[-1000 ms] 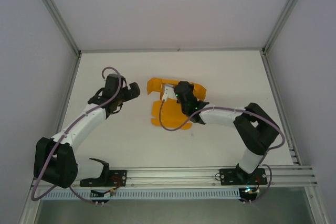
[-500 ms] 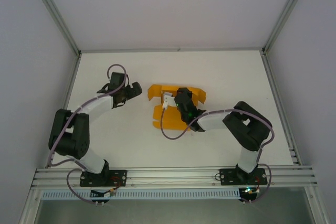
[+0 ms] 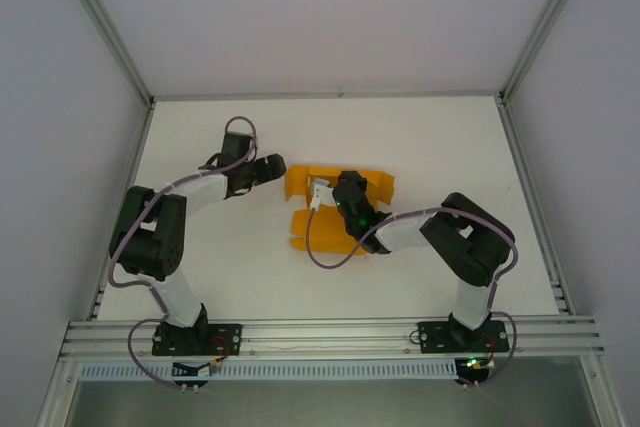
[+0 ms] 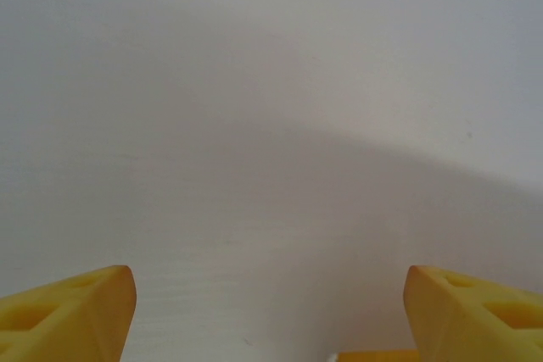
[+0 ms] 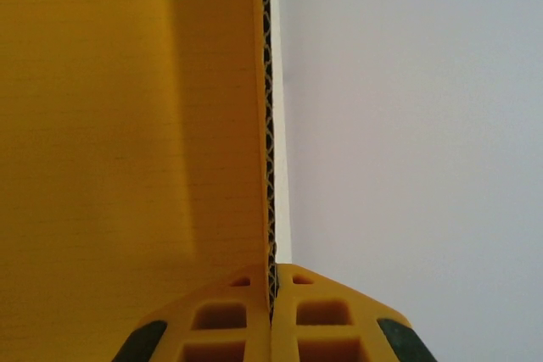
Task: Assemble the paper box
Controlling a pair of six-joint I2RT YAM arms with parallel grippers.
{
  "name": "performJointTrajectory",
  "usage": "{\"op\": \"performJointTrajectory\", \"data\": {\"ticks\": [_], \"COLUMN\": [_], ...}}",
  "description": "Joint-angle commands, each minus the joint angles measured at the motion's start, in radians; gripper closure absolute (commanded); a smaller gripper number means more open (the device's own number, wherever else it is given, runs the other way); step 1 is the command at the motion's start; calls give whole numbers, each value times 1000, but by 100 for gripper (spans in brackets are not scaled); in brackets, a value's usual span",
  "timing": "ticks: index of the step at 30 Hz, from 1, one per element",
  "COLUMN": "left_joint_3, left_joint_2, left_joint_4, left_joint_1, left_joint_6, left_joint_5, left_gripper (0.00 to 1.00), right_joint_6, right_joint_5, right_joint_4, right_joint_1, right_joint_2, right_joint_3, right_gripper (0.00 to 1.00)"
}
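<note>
Paper box [image 3: 303, 227] sits about mid-table [image 3: 450, 147], well in from the left and right edges and roughly level between the far and near ones. From above it is a partly folded orange-yellow sheet. One strip of flaps runs along its far side, and a lower panel shows at its left near corner. My right arm lies across the middle of it, hiding that part. My right pincer [image 3: 348, 174] is over the box's middle, jaws pressed together on the card. In my right wrist view the pincer [image 5: 272, 294] nips the sheet's edge between both yellow pads, with the fluted cut edge running straight up from the grip. The box's broad flat face [image 5: 127, 108] fills the left side, and plain pale surface lies to the right of the edge. My left pincer [image 3: 268, 171] is just off the box's far left corner, close to it; I cannot tell from above whether it touches. In my left wrist view that pincer [image 4: 270, 294] is spread wide, its two yellow fingers [image 4: 76, 311] far apart with nothing between them. A thin orange-yellow sliver at the bottom margin is too small to identify.
</note>
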Motion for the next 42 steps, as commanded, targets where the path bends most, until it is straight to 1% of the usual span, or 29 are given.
{"op": "performJointTrajectory", "data": {"ticks": [1, 5, 7, 9, 11, 14, 18, 20, 24, 29, 32, 34, 36, 38, 42], "left_joint_3": [-69, -110, -128, -144, -155, -160, -171, -180, -202, -236, -232, -219, -202, -191, -172], "left_joint_2": [-32, -28, -24, -20, -16, -10, -18, -29, -54, -109, -117, -108, -91, -79, -47], "left_joint_4": [73, 141, 184, 227, 264, 293, 292, 281, 273, 251, 243, 243, 249, 255, 254], "left_joint_1": [-21, -41, -50, -63, -79, -100, -123, -134, -135, -135, -136, -135, -139, -148, -176], "left_joint_6": [46, 74, 74, 76, 76, 85, 108, 112, 117, 125, 161, 183, 197, 214, 253], "left_joint_5": [91, 189, 223, 230, 236, 244, 226, 194, 178, 118, 160, 193, 256, 298, 261], "left_gripper": [21, 29, 30, 32, 37, 40, 40, 40, 40, 40, 41, 44, 47, 48, 48], "right_joint_6": [43, 43, 46, 50, 60, 63, 72, 80, 84, 86, 85, 85, 90, 101, 109], "right_joint_5": [15, 12, 14, 14, 15, 19, 15, 20, 27, 28, 30, 28, 28, 28, 23], "right_joint_4": [4, 10, 3, 3, -8, -20, -34, -45, -45, -49, -54, -52, -58, -71, -81], "right_joint_1": [7, 7, 9, 9, 8, 8, 8, 9, 9, 8, 8, 8, 9, 9, 9], "right_joint_2": [5, 2, 0, -5, -6, -10, -19, -22, -27, -31, -34, -37, -39, -37, -40], "right_joint_3": [5, 9, 12, 12, 15, 16, 14, 16, 16, 19, 19, 19, 19, 22, 25], "right_gripper": [100, 100, 100, 100, 100, 100, 100, 100, 100, 100, 100, 100, 100, 100, 100]}}
